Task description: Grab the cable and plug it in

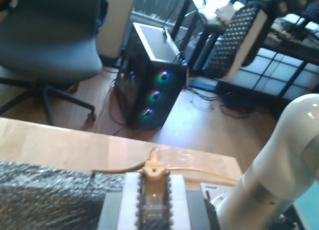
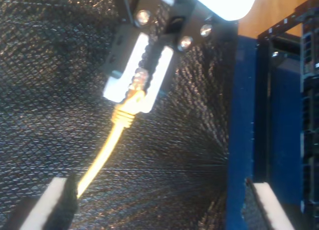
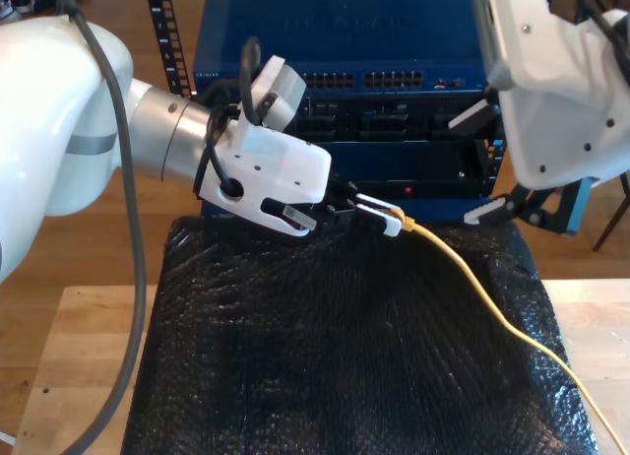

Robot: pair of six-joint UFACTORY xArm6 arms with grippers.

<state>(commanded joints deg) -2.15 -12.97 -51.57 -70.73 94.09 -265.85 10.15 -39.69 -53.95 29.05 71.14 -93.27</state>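
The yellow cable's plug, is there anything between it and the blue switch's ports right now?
Nothing visible does. My first gripper holds the plug of the yellow cable over the black mat, and the gap to the blue switch looks open. My second gripper hangs open off to the exterior view's right.

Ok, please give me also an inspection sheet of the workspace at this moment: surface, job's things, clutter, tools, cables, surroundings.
Surface: black padded mat over a wooden table.
Job's things: yellow network cable trails across the mat toward the exterior view's lower right; its plug sits between the pads of my first tool. Blue rack switch stands behind the mat, with port rows facing it.
Clutter: nothing seen.
Tools: my first tool is shut on the plug end; my second tool is open, above the mat beside the switch.
Cables: black arm cable hangs along the first arm.
Surroundings: office chair, PC tower with lit fans, wooden floor.
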